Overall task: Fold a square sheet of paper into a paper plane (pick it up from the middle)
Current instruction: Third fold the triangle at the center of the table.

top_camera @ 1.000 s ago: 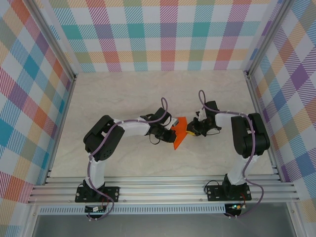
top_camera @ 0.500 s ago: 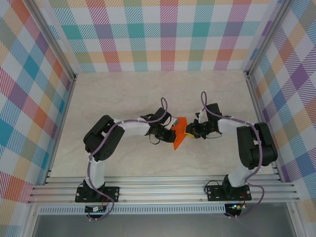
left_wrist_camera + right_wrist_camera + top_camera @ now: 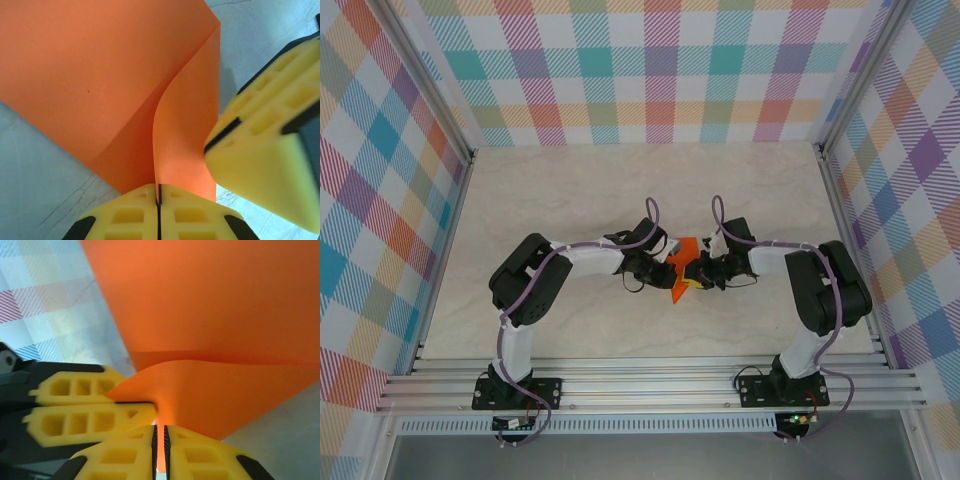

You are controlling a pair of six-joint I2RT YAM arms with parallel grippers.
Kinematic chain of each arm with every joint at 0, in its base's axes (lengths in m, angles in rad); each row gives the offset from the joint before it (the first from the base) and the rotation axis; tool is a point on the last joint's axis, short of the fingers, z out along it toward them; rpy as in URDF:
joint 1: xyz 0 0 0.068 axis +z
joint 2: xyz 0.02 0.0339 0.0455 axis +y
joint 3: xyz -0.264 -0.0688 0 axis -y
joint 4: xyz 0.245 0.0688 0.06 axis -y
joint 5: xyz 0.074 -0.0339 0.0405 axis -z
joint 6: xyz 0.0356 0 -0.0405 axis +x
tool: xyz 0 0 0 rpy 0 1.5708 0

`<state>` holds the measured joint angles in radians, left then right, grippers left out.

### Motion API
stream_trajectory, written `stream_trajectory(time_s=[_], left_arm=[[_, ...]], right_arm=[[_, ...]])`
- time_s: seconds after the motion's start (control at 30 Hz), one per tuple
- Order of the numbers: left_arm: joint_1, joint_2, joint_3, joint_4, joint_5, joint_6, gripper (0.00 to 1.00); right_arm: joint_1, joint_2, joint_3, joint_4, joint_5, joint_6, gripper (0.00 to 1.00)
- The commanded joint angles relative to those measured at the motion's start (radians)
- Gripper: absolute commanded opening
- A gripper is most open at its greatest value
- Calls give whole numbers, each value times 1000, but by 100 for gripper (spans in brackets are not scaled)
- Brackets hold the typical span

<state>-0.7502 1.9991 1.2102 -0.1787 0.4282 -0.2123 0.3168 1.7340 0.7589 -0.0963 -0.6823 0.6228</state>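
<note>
My left gripper (image 3: 158, 200) is pinched shut on the square sheet of paper (image 3: 100, 75), and my right gripper (image 3: 160, 440) is pressing along its fold, close beside. The paper is at the middle of the table (image 3: 570, 200), left gripper at its 9 o'clock, right at 3 o'clock. I think the right should move slowly, so the fold lines up and nothing rips. My own grippers hide the pinched edge, and I can't tell how many folds are done.

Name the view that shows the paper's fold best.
Left wrist: the paper spreads wide, its crease and raised flap plain. Right wrist shows it close, curled at the pinch. Top view: a small, distant orange patch.
</note>
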Motion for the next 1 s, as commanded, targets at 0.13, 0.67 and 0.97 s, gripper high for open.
stream_trajectory(time_s=[0.13, 0.67, 0.97], left_arm=[[13, 25, -12, -67, -34, 7, 7], [14, 26, -8, -82, -52, 14, 5], [13, 29, -6, -84, -61, 15, 4]], right_arm=[[2, 52, -6, 3, 43, -15, 14], [55, -41, -74, 85, -20, 55, 15], [63, 4, -84, 96, 29, 57, 13]])
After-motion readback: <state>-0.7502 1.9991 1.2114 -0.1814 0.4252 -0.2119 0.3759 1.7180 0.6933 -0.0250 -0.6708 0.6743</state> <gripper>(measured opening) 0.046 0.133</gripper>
